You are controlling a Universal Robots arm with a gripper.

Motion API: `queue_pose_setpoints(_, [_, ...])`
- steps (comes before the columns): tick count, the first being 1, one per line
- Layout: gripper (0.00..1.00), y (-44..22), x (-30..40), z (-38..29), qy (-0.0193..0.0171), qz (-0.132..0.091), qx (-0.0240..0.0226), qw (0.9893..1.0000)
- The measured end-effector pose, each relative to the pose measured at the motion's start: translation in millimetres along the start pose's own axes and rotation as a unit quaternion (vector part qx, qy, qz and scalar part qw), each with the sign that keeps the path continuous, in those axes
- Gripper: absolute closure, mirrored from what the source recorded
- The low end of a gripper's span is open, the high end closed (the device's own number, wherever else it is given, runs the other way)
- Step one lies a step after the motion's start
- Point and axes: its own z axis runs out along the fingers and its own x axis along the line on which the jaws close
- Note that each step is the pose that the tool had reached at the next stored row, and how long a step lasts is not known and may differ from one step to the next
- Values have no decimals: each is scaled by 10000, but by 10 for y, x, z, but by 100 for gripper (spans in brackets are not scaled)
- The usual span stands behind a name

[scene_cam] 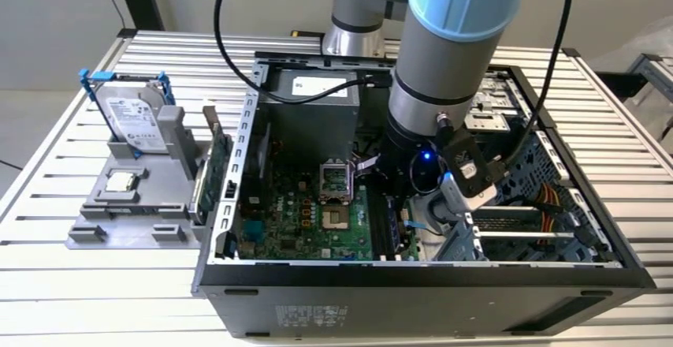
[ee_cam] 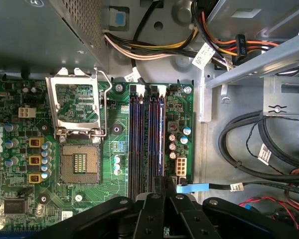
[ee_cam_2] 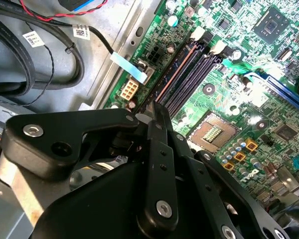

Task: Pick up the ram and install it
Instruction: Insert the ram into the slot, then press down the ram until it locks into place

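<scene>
**Gripper lowered over the memory slots**

The open computer case (scene_cam: 421,272) is seen on the slatted table (scene_cam: 63,173), with the arm reaching inside. The gripper (ee_cam: 159,191) is positioned over the black memory slots (ee_cam: 147,144) on the green motherboard (ee_cam: 20,164). Its fingers (ee_cam_2: 157,119) are pressed together on the ram (ee_cam_2: 175,73), a thin stick seen edge-on in the outermost slot.

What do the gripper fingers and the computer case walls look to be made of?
Gripper fingers: apparently matt black plastic or coated metal, with silver screw heads. Computer case: seemingly sheet metal, bare grey inside with punched holes, black outside.
</scene>
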Motion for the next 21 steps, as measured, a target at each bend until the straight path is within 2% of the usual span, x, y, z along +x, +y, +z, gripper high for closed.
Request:
queue_pose_setpoints(5, [100, 0, 0, -1, 9, -270, -13, 9996])
queue_pose_setpoints(7, [100, 0, 0, 0, 14, -443, -22, 9990])
queue_pose_setpoints(10, [100, 0, 0, -1, 22, -713, -35, 9974])
queue_pose_setpoints(14, [100, 0, -1, -1, 31, -1009, -50, 9949])
queue_pose_setpoints(17, [100, 0, -4, 0, 38, -1214, -61, 9926])
queue_pose_setpoints(21, [100, 0, -6, 0, 48, -1541, -77, 9880])
